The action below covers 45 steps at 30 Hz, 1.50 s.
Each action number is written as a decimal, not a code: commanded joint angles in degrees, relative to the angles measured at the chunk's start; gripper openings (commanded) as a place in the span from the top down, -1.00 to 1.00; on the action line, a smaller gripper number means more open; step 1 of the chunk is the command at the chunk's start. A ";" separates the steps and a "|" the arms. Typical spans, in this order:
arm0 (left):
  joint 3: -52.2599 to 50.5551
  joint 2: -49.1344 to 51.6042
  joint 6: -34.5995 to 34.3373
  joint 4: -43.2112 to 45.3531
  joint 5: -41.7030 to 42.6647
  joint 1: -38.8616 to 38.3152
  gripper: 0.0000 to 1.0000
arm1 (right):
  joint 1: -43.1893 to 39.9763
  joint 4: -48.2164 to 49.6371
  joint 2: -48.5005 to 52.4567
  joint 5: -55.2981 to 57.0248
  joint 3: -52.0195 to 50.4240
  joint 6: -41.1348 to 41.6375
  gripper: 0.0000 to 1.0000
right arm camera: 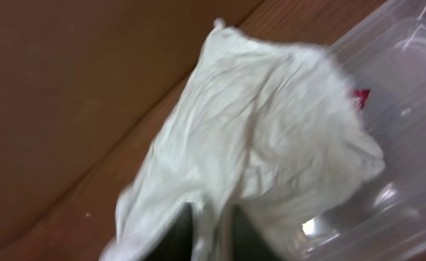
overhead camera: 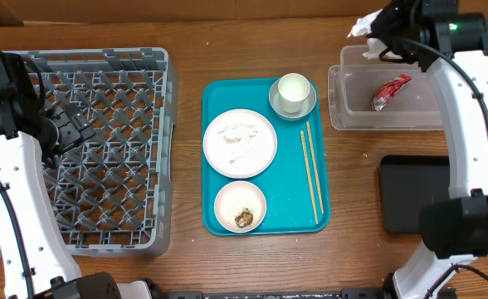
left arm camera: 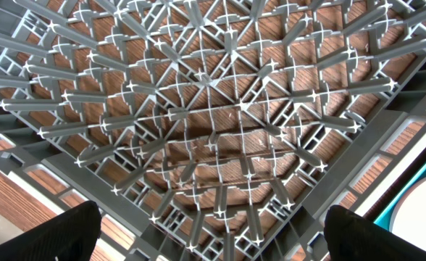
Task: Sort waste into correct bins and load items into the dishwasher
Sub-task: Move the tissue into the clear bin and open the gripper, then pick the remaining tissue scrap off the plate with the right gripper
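Right tool (overhead camera: pixel 372 31) is seen from overhead at the top left corner of the clear tub (overhead camera: pixel 335 100), closed on the crumpled white napkin (overhead camera: pixel 360 26). The red wrapper (overhead camera: pixel 391 91) lies inside the tub. Left tool (overhead camera: pixel 70 129) is held over the grey dish rack (overhead camera: pixel 165 149). On the teal tray (overhead camera: pixel 292 178) are found the plate (overhead camera: pixel 240 143), the cup (overhead camera: pixel 293 90) in its saucer (overhead camera: pixel 311 106), the bowl (overhead camera: pixel 240 199) with a brown scrap (overhead camera: pixel 244 219), and two chopsticks (overhead camera: pixel 310 170). The black tray (overhead camera: pixel 414 195) is set on the worktop (overhead camera: pixel 227 41), right of the teal tray.

From the left wrist, the left tool (left arm camera: pixel 213 233) is shown with its fingers (left arm camera: pixel 72 232) spread wide above the rack lattice (left arm camera: pixel 213 109).

From the right wrist, the napkin (right arm camera: pixel 271 130), blurred, is pinched by the right tool (right arm camera: pixel 214 235), beside the tub (right arm camera: pixel 408 65).
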 commanded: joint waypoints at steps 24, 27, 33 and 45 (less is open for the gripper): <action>1.49 -1.16 0.07 0.02 -0.50 -0.07 -1.00 | 16.83 -13.09 3.98 -17.97 -2.29 -5.46 -0.51; 1.49 -1.16 0.07 0.04 -0.50 -0.07 -1.00 | 23.63 -10.71 5.35 -12.87 -4.11 -5.03 -0.51; 1.49 -1.16 0.07 0.02 -0.48 -0.07 -1.00 | 33.35 -5.38 9.51 2.03 -8.76 4.55 -0.53; 1.49 -1.16 0.07 0.02 -0.48 -0.07 -1.00 | 35.56 3.26 16.68 -1.62 -15.45 11.91 -0.36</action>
